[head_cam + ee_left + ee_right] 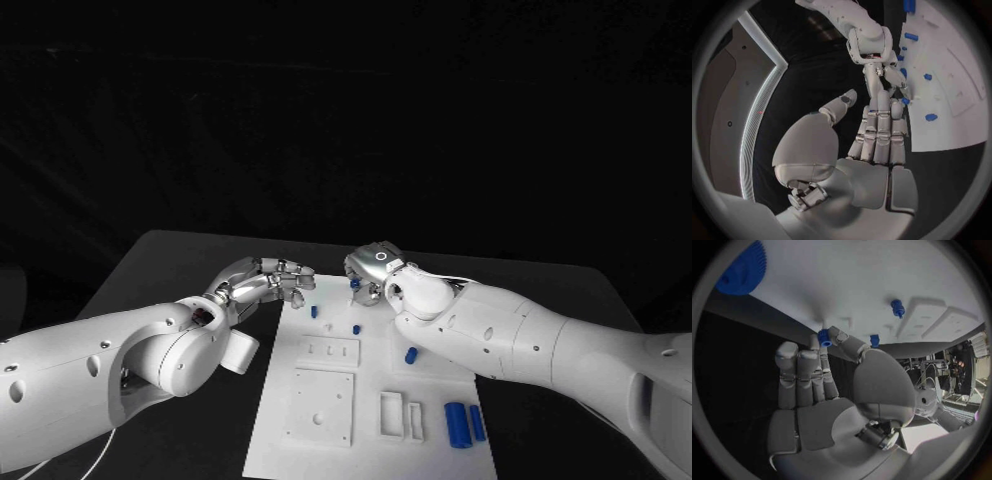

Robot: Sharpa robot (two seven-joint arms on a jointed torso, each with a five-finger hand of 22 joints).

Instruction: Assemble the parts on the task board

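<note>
Figure: both hands at the far edge of the board (325, 440), which lies in the middle of the surface (173, 262).

My right hand (378, 275) reaches over the board's far edge. In the right wrist view its thumb and a fingertip (837, 335) pinch a small blue gear (824, 337); the other fingers stand nearly straight beside it. The gear is at the fingertips, just above the white plate, and whether it touches the plate I cannot tell.

My left hand (271, 281) hovers at the board's far left corner, near the right hand. In the left wrist view its fingers (879, 131) are extended side by side, the thumb apart, and nothing is held.

Other blue parts remain on the board: short pegs (411, 354) near the middle and 2 longer cylinders (457, 424) at the near right, their long axes running toward me. A blue gear (742, 270) lies farther off on the plate.

The relation that matters: the gear is already in my right hand, so the seat for it lies below and ahead of those fingertips. I judge the right hand the one to place it.
</note>
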